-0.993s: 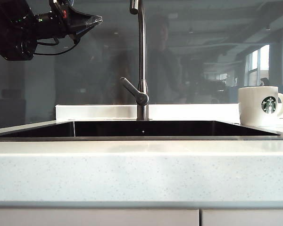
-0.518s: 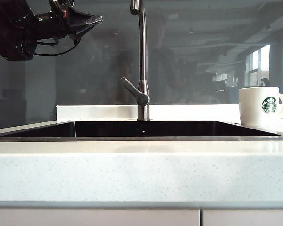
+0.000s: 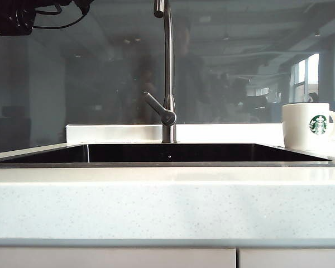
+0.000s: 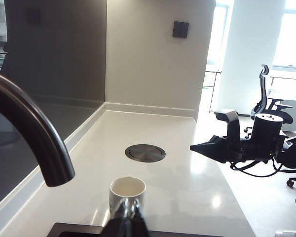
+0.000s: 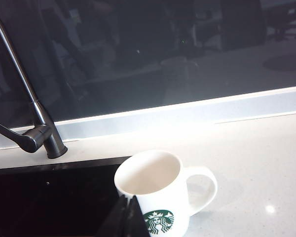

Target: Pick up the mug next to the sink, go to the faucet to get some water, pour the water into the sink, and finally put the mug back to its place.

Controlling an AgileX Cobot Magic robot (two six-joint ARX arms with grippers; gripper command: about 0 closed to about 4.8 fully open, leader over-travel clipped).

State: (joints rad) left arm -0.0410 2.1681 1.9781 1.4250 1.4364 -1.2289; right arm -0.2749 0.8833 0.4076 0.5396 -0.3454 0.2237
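Note:
The white mug [image 3: 310, 125] with the green logo stands upright and empty on the counter, just right of the sink [image 3: 167, 162]. The steel faucet [image 3: 168, 72] rises behind the sink's middle. In the exterior view only a dark piece of my left arm [image 3: 11, 19] shows, at the top left corner. My left gripper [image 4: 129, 207] is shut on nothing, high over the sink, looking across at the mug [image 4: 127, 193]. My right gripper [image 5: 128, 200] is also shut and empty, hanging above and before the mug [image 5: 160, 190]; the left wrist view shows it [image 4: 195, 147] in the air to the right of the mug.
A round steel cover [image 4: 145, 152] is set into the counter beyond the mug. The faucet's curved spout [image 4: 37, 136] is close to the left wrist camera. Its lever [image 5: 15, 137] juts out near the base. A dark glass backsplash [image 3: 240, 67] runs behind the counter.
My left arm has risen until its gripper left the top of the exterior view. The mug and faucet have not moved.

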